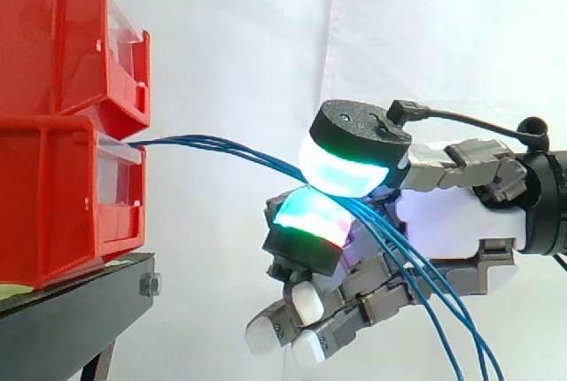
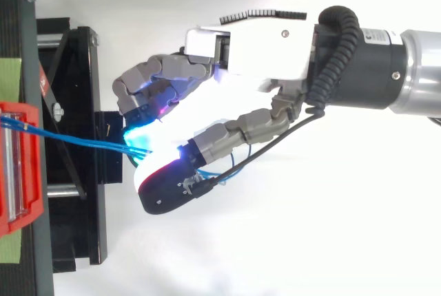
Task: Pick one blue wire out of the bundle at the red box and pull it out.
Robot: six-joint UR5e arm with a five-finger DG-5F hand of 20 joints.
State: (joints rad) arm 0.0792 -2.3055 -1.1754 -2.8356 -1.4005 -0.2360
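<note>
1. Standing at the left edge of the side view, an upper red bin (image 1: 53, 44) rests on a lower red bin (image 1: 62, 213), both on a black stand (image 1: 80, 310) before a white curtain (image 1: 239, 27).
2. A bundle of blue wires (image 1: 204, 143) leaves the lower bin's front at mid-left and slopes gently down through open air toward centre frame.
3. At centre, the hand (image 1: 452, 221) pinches the wires between two glowing pads (image 1: 341, 168), one above and one below, lit cyan and green. Several strands pass through the pinch. The remaining fingers curl beneath, white-tipped, holding nothing.
4. Right of the pinch, the wires drop across the palm toward the lower right corner.
5. In the top view the wires (image 2: 83, 141) cross from the red bin (image 2: 17, 172) at lower left to the hand (image 2: 255, 55) at centre.
</note>
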